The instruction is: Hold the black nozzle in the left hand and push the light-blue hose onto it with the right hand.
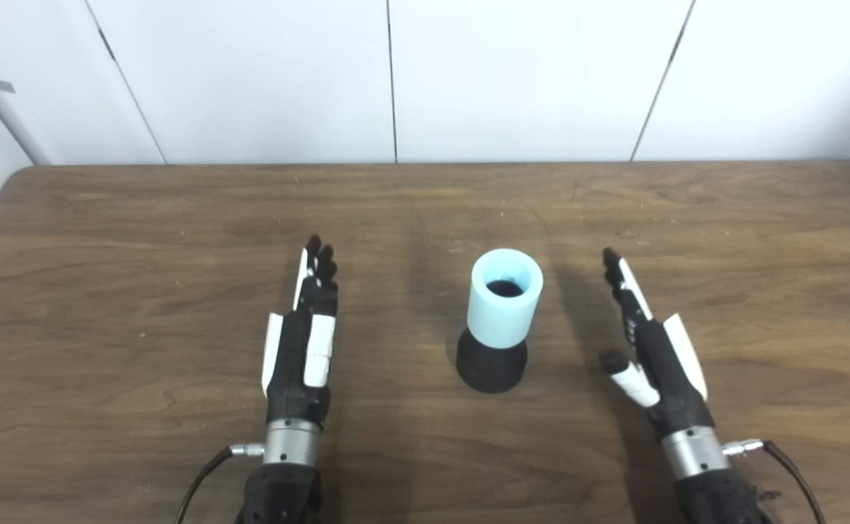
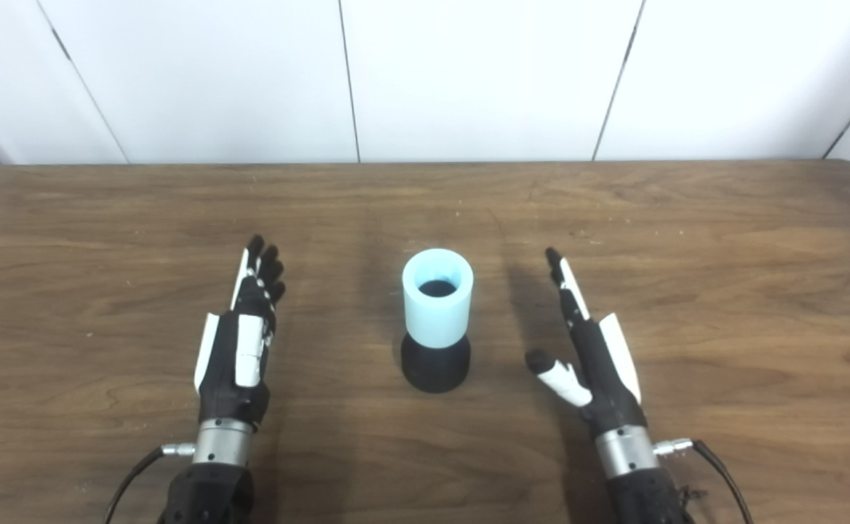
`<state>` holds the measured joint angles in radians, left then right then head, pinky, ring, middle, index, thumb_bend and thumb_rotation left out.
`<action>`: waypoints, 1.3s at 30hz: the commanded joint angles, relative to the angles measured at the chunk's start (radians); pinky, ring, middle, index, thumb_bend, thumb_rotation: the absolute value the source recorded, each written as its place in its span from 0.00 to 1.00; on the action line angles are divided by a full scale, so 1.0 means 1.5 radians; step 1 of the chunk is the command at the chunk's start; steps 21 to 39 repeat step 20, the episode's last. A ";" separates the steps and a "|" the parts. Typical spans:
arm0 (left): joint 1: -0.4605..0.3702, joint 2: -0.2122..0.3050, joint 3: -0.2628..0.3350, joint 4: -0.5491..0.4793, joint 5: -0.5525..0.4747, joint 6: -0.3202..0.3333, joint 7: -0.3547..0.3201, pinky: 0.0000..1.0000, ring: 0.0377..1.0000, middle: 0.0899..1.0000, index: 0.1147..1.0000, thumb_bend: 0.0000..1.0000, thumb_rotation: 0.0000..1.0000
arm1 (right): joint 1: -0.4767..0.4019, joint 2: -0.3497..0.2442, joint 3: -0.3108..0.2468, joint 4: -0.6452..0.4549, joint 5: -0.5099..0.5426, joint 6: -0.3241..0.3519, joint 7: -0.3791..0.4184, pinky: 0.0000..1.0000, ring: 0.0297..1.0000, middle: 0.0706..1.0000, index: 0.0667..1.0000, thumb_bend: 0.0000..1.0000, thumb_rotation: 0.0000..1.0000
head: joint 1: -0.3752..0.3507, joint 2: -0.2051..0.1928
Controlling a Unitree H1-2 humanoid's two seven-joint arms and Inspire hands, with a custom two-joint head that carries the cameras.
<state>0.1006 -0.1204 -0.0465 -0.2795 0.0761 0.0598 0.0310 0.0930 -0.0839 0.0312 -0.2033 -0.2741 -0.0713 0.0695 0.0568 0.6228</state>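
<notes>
The hose (image 1: 505,298) stands upright in the middle of the worktop (image 1: 105,291), a short light-blue tube with its open mouth facing up, and it already sits on top of the nozzle (image 1: 492,370), the black flared piece touching it from below. The two read as one stack with its long axis vertical. A dark round shape shows down inside the tube's mouth, though I can't tell how deep the nozzle reaches in.

The left hand (image 1: 303,342) lies to the left of the stack, back outward, fingers straight and pointing away toward the wall, holding nothing. The right hand (image 1: 647,349) sits on the other side, tilted onto its edge with the palm turned inward toward the stack, fingers stretched out, thumb (image 1: 625,375) sticking out toward the nozzle. It's empty too. Neither touches the stack.

The stack is between the hands, a little nearer the right one, I'd say, whose thumb is level with the black base. For the left hand the nozzle lies off to its right and low, at the bottom of the stack, so my guess is it must swing inward and close around that flared base from the side. The right hand's palm already faces the blue tube, which lies inward and slightly ahead of it.
</notes>
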 commanded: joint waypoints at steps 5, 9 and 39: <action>-0.016 0.017 0.001 0.005 0.004 -0.012 0.002 1.00 1.00 1.00 1.00 0.92 1.00 | -0.023 -0.001 -0.002 -0.003 0.027 -0.056 -0.020 1.00 1.00 1.00 1.00 0.84 1.00 | -0.011 -0.009; -0.018 0.034 -0.011 0.020 0.047 -0.040 0.006 1.00 1.00 1.00 1.00 0.91 1.00 | -0.021 0.007 -0.005 -0.002 0.054 -0.043 -0.022 1.00 1.00 1.00 1.00 0.80 1.00 | -0.016 -0.011; -0.006 0.054 -0.034 0.020 0.106 -0.102 0.012 1.00 1.00 1.00 1.00 0.88 1.00 | -0.020 0.033 -0.014 -0.009 0.165 -0.036 -0.015 1.00 1.00 1.00 1.00 0.81 1.00 | -0.022 -0.005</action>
